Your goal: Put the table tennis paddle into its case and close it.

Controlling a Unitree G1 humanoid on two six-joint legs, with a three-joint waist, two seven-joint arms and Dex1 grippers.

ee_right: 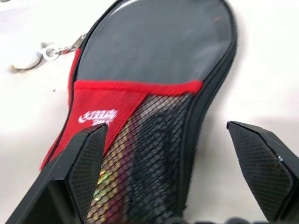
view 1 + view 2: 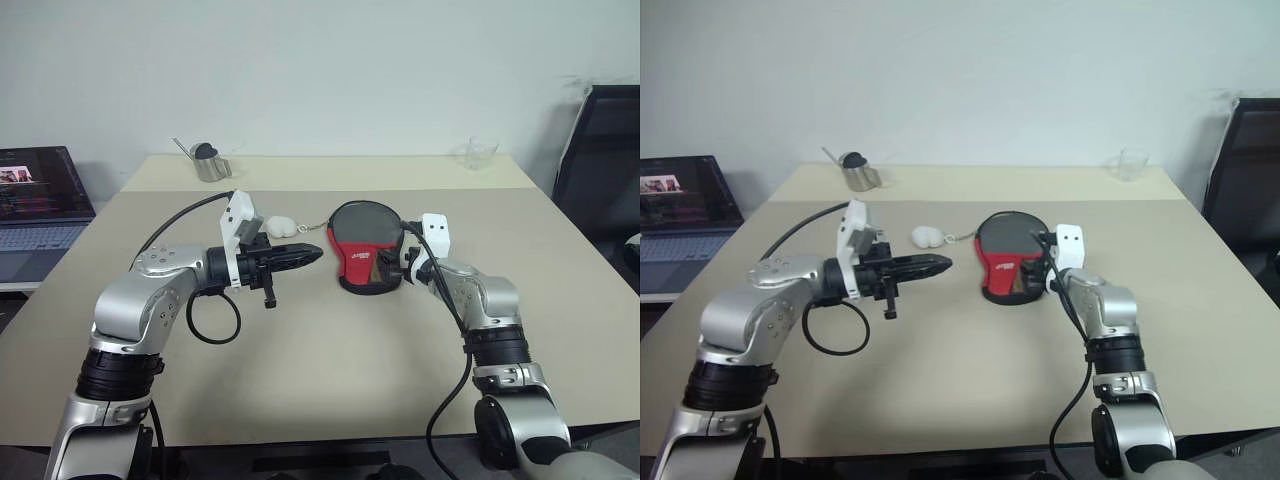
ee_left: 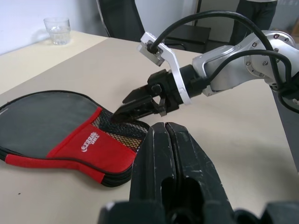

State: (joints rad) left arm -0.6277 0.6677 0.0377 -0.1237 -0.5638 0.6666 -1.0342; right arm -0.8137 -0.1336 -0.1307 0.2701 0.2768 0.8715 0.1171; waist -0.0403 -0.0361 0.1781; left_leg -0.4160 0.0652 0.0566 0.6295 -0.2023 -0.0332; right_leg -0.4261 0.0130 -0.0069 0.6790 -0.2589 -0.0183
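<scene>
The case point(image 2: 366, 247) lies flat on the tan surface point(image 2: 330, 370), directly ahead of the right hand point(image 2: 398, 262) and beyond the tip of the left hand point(image 2: 310, 255). Its black round part points away from the right hand, and its red lower part with the white logo and the black mesh pocket faces that hand.

The right hand has its 2 fingers point(image 1: 84, 163) spread wide apart — in the right wrist view they straddle the narrow mesh end of the case, 1 finger over the red and mesh panel, the other out past the case's black edge above bare surface. Whether either finger touches the fabric cannot be told.

The left hand has its 2 fingers pressed together with nothing between them; it hangs above the surface, pointing toward the case but short of it.

A small metal ring point(image 1: 49, 52) on a short chain sits at the case's far side edge, leading to a white lump point(image 2: 281, 227) on the far side of the left hand's fingers.

Whether the paddle is inside the case cannot be told — dark shapes show through the mesh.
</scene>
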